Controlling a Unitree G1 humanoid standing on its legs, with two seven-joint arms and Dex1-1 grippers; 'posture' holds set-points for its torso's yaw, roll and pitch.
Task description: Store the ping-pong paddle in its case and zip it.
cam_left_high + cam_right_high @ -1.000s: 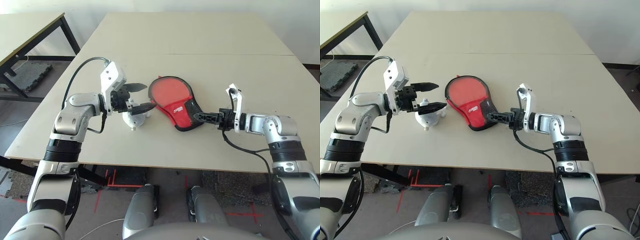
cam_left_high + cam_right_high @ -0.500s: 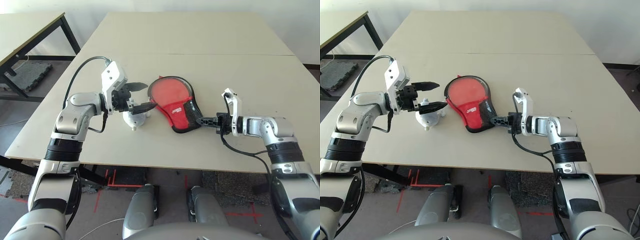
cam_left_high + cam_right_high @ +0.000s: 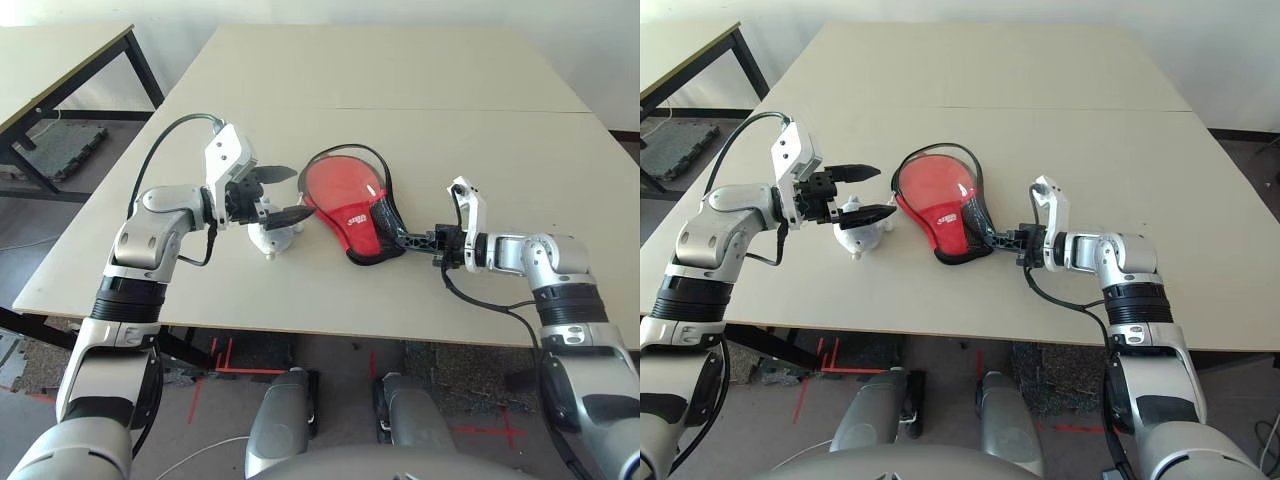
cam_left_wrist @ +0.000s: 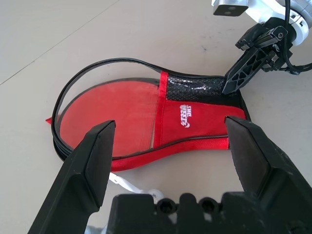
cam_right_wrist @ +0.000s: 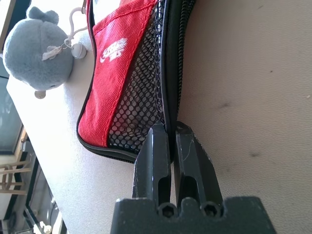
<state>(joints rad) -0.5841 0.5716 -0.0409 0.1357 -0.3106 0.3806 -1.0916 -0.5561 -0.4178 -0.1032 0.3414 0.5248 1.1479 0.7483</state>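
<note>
Right gripper (image 3: 412, 240) is pinching the case (image 3: 356, 208) at its five o'clock rim; left gripper (image 3: 282, 193) is hovering spread wide, at nine o'clock.

The case (image 3: 352, 203) is red, with a black mesh pocket, a black zipper rim and a small patch with white letters. Beside it I see a plush toy (image 5: 36, 53) in grey and white. My surface (image 3: 400, 100) is plain pale beige, and my end effector fingers (image 4: 87, 170) are black.
</note>
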